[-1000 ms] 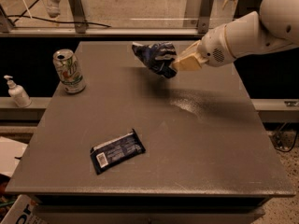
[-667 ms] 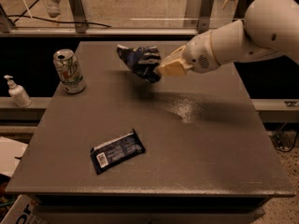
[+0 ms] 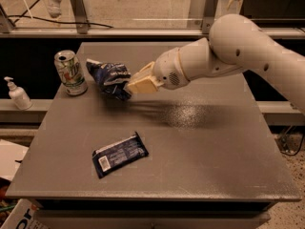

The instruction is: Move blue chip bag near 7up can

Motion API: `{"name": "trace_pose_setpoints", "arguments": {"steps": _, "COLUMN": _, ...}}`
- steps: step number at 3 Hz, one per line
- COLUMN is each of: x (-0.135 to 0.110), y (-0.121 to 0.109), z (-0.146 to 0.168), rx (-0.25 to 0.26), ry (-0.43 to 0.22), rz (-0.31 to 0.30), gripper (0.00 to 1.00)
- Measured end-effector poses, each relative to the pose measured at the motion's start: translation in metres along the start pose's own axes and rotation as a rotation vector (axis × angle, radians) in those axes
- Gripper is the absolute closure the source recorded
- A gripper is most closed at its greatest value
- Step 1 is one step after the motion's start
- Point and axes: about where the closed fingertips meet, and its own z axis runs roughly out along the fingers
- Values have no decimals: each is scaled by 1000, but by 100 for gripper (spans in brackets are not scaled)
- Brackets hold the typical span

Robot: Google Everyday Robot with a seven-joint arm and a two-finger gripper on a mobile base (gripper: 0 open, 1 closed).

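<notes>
Bag (image 3: pixel 108 78): I see it pinched in my gripper (image 3: pixel 131 86), carried further left and lower than a moment ago, now just right of the can (image 3: pixel 70 73) at the table's (image 3: pixel 200 147) back-left. Can, wrapper (image 3: pixel 119 154): unmoved.

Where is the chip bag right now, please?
The chip bag is in the gripper, back left over the table, just right of the 7up can.

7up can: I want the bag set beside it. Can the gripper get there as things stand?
Probably yes: the gripper, shut on the chip bag, hangs close beside the can, and nothing stands between them.
</notes>
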Motion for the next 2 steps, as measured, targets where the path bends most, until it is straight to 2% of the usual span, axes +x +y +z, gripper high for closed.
{"name": "trace_pose_setpoints", "arguments": {"steps": 1, "x": -4, "y": 20, "z": 33, "rx": -66, "ry": -1, "rz": -44, "gripper": 100}}
{"name": "trace_pose_setpoints", "arguments": {"steps": 2, "x": 1, "y": 28, "z": 53, "rx": -89, "ry": 23, "rz": -69, "gripper": 100}}
